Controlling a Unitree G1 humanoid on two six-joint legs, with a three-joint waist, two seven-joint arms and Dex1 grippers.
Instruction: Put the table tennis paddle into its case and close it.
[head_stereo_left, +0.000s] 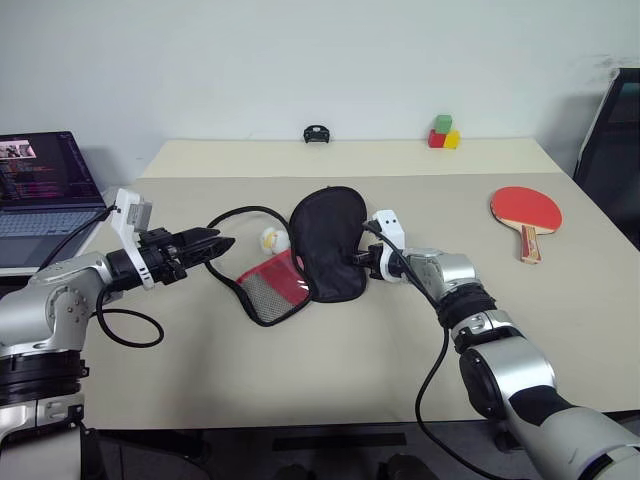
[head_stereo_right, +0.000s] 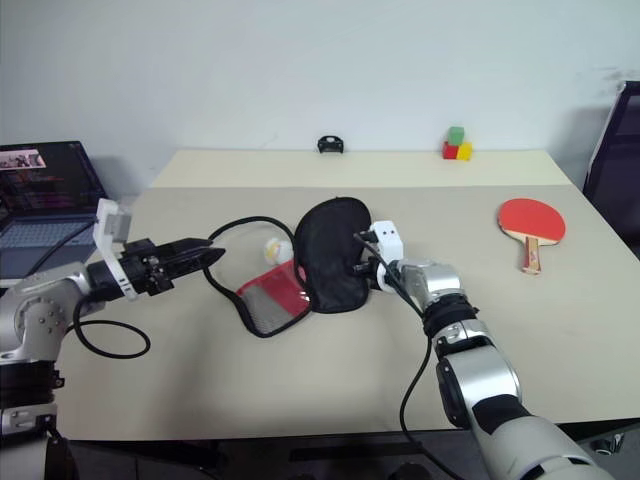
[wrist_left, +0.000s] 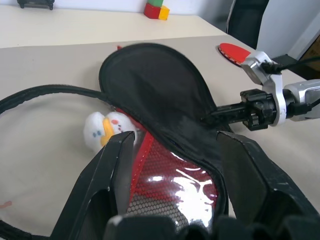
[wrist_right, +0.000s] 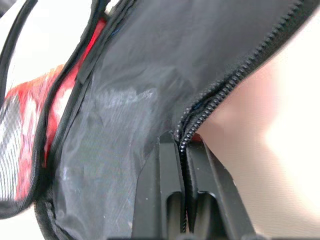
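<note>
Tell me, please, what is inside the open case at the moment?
The case holds no paddle: the paddle lies apart on the table. Black lining and the red mesh half show; the black flap hides anything under it.

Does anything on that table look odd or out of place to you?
Yes. The case lies unzipped and splayed, its black flap lifted and pinched at the zipper edge by the right tool, while the paddle lies far off to the right. A small white-and-yellow toy sits against the open case.

One paddle (head_stereo_left: 524, 211), one case (head_stereo_left: 327, 243), one toy (head_stereo_left: 274, 240), three blocks (head_stereo_left: 443, 133), one laptop (head_stereo_left: 42, 188).
</note>
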